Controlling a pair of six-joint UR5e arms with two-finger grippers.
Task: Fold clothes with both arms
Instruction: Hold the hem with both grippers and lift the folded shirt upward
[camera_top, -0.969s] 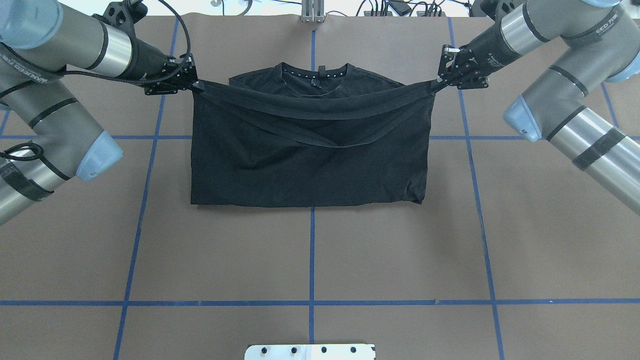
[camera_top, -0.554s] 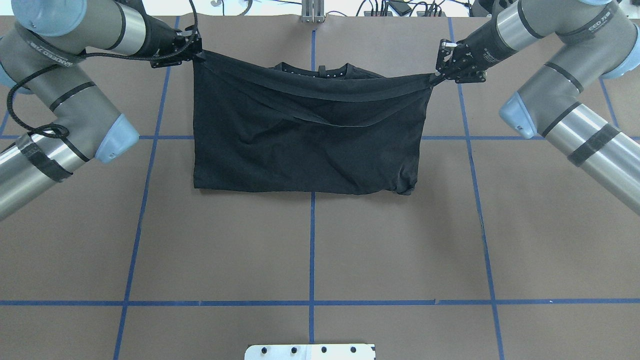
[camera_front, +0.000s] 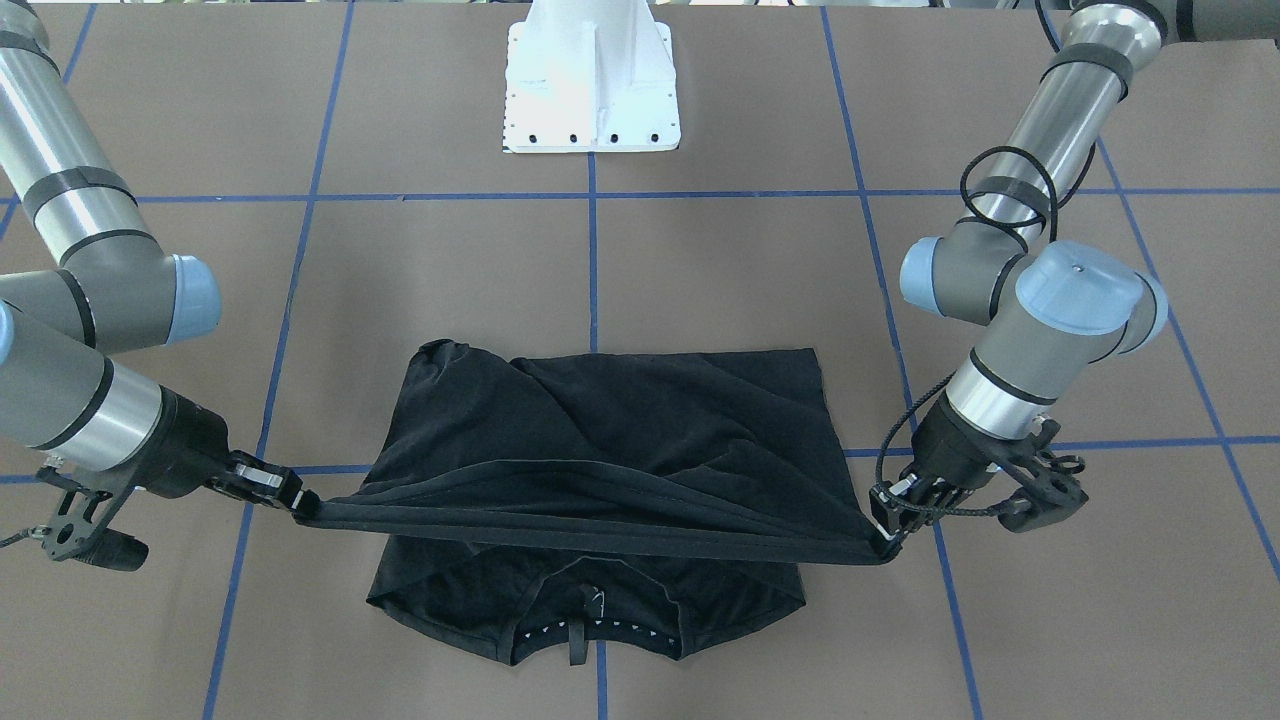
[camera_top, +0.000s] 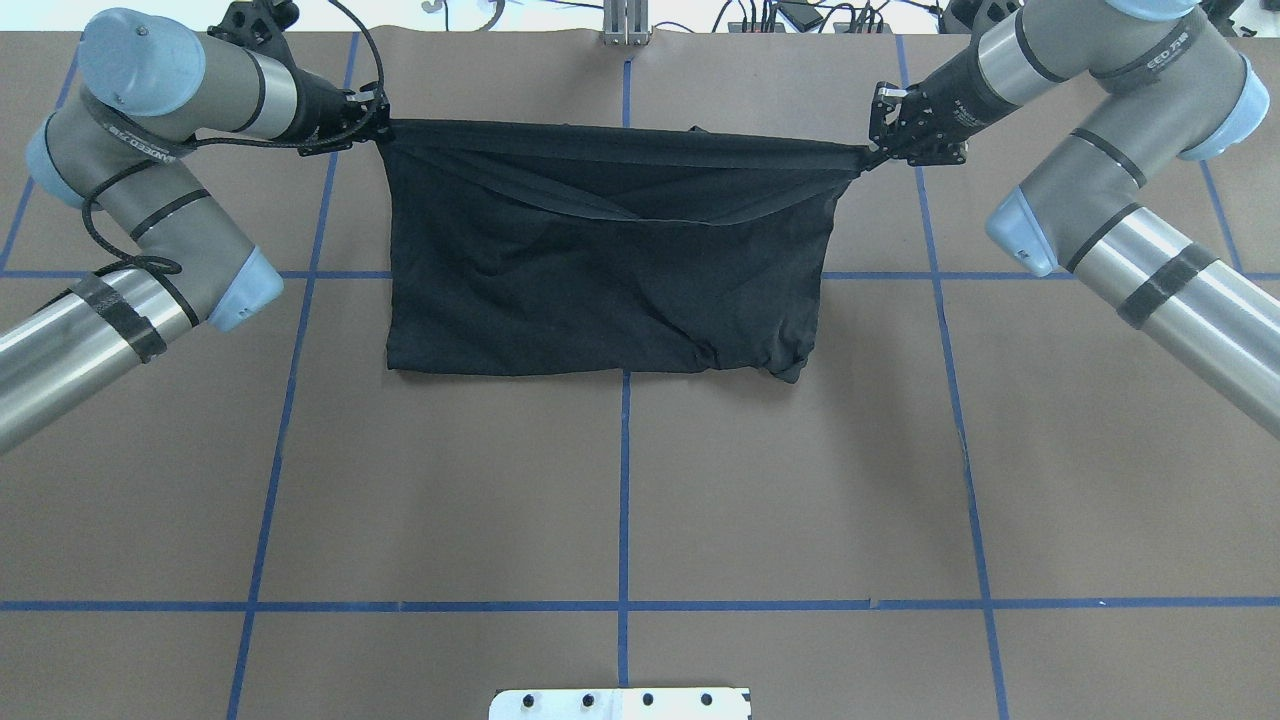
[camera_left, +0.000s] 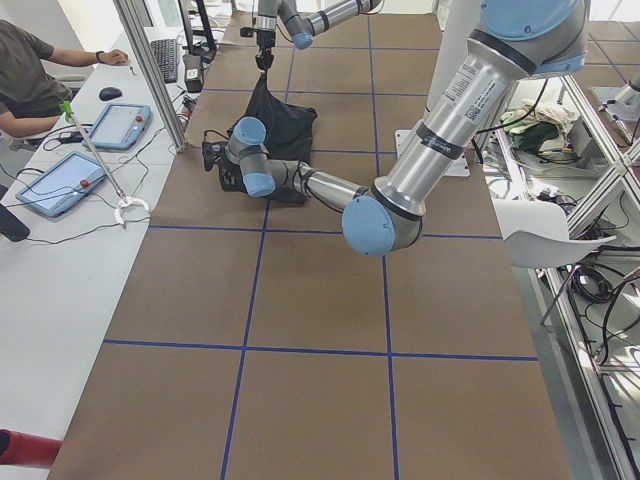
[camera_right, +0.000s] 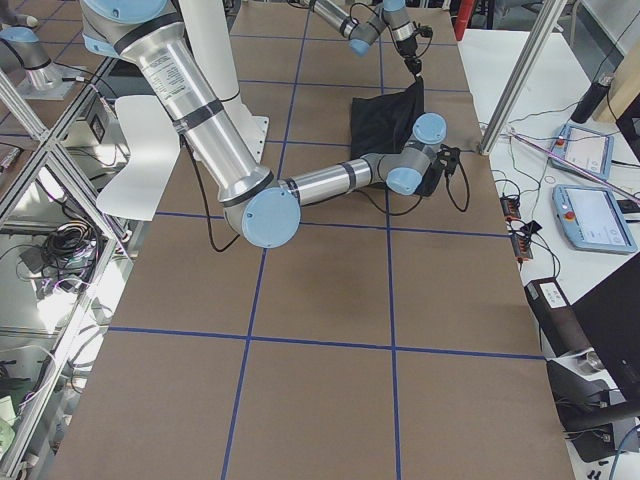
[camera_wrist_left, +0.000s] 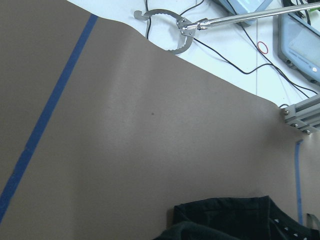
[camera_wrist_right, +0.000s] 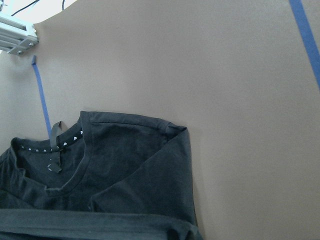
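Observation:
The black T-shirt (camera_top: 600, 280) lies folded on the brown table, back side up, and its graphic is hidden. My left gripper (camera_top: 378, 127) is shut on one hem corner. My right gripper (camera_top: 868, 152) is shut on the other. The hem (camera_front: 600, 530) is stretched taut between them, lifted above the shirt's collar end. In the front view the left gripper (camera_front: 885, 537) is on the right and the right gripper (camera_front: 297, 506) on the left. The collar (camera_front: 590, 625) with a row of small white marks lies flat under the hem. The collar also shows in the right wrist view (camera_wrist_right: 55, 150).
The white pedestal base (camera_front: 590, 80) stands at the robot's side of the table. Blue tape lines (camera_top: 624, 480) grid the table. An aluminium post (camera_top: 625, 20) stands at the far edge. Beyond that edge are a grabber tool (camera_wrist_left: 170, 25), tablets (camera_left: 120, 125) and a seated operator (camera_left: 30, 70).
Both grippers have carried the taut hem farther from the robot, so it now covers the collar in the overhead view. The shirt's near folded edge has slid the same way.

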